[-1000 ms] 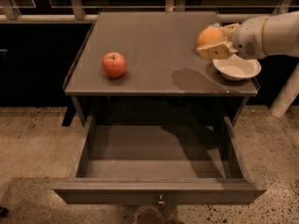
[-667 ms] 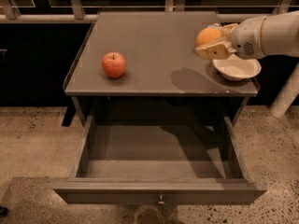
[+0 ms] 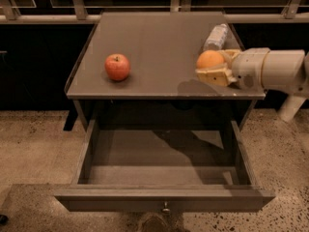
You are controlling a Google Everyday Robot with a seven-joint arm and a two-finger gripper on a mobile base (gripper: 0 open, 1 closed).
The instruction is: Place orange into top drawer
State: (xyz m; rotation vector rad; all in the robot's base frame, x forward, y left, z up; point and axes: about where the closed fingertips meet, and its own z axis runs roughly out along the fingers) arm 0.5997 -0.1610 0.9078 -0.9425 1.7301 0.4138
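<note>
Orange (image 3: 209, 59), one, in claw (image 3: 213, 70) over table (image 3: 159, 42) right; one apple (image 3: 117, 66); maybe bottle (image 3: 216, 36).

gripper (image 3: 210, 66) holding orange (image 3: 209, 58) moved nearer front edge of table (image 3: 154, 37), bottle (image 3: 216, 36) uncovered behind

Table (image 3: 159, 47): grey-brown, flat rectangular top, standing on the floor against a railed dark wall.
Floor (image 3: 34, 144): speckled pale stone, carries the table.
Left of top: red apple (image 3: 117, 66), upright with stem up, resting directly on the surface, well apart from the other items.
Back right of top: clear plastic bottle (image 3: 215, 36), lying on its side near the right edge.
Front right of top: dark shadow patch (image 3: 190, 87) on the bare surface.
Above front right corner: gripper (image 3: 213, 65), its fingers clasping the orange (image 3: 209, 58), which is held clear of the surface.
Below top: top drawer (image 3: 120, 199), pulled out, knob (image 3: 166, 209) centred on its front.
</note>
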